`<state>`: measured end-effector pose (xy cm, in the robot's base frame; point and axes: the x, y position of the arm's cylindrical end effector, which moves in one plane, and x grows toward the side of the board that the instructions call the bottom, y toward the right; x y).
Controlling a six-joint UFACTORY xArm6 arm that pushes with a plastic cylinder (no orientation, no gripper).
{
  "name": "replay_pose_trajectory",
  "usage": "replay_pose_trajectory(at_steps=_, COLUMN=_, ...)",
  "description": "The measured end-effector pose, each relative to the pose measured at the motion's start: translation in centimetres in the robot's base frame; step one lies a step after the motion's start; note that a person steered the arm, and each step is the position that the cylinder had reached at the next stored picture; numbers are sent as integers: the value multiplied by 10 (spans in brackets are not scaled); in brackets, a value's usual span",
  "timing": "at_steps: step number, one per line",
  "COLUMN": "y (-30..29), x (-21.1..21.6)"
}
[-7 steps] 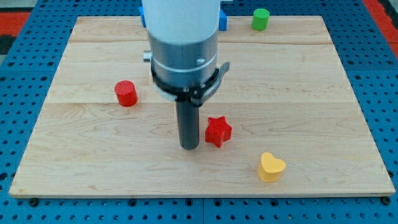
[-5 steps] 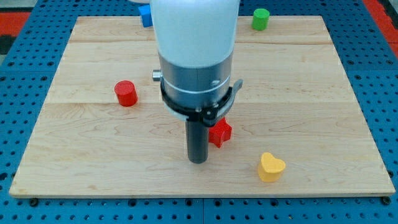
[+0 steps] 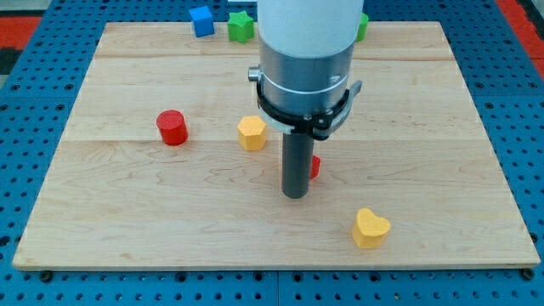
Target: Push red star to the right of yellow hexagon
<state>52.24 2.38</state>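
No writing shows anywhere. My tip has no jaws to open or clench; it touches the red star, mostly hidden just behind it to the view's right. The yellow hexagon sits up-left of my tip.

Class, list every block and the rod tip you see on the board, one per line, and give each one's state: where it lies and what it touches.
red star: mostly hidden behind rod, right of yellow hexagon
yellow hexagon: free
red cylinder: free, view's left
yellow heart: free, view's bottom
blue cube: top edge
green star: top edge
my tip: beside red star
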Motion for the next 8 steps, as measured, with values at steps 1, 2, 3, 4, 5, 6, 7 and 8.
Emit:
replay_pose_trajectory(at_steps=1, y=8, x=-3)
replay_pose_trajectory(at_steps=2, y=11, x=-11)
replay_pose_trajectory(at_steps=3, y=11, x=-33)
replay_pose_trajectory(at_steps=4, y=14, x=-48)
replay_pose_trajectory(at_steps=5, y=25, x=-49)
replay_pose_trajectory(at_steps=6, y=3, x=-2)
replay_pose_trajectory(at_steps=7, y=-25, x=61)
replay_pose_trajectory(at_steps=8, y=3, x=77)
